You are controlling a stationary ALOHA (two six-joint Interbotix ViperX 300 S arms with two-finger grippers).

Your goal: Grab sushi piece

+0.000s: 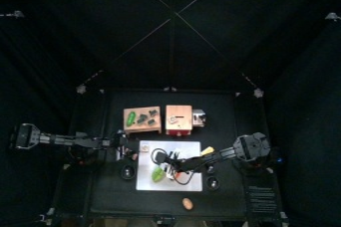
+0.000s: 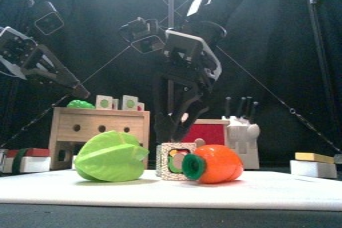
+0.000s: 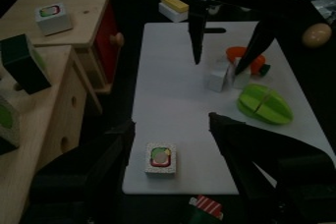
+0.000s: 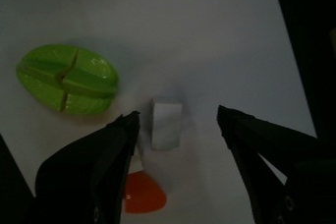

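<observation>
Two jaws of the right gripper [image 4: 179,120] hang apart directly above the sushi piece [image 4: 164,127], beside the green fruit [image 4: 69,78].

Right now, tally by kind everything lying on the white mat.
Sushi pieces: 3
Green fruit: 1
Orange toy food: 1
Total on the white mat: 5
</observation>
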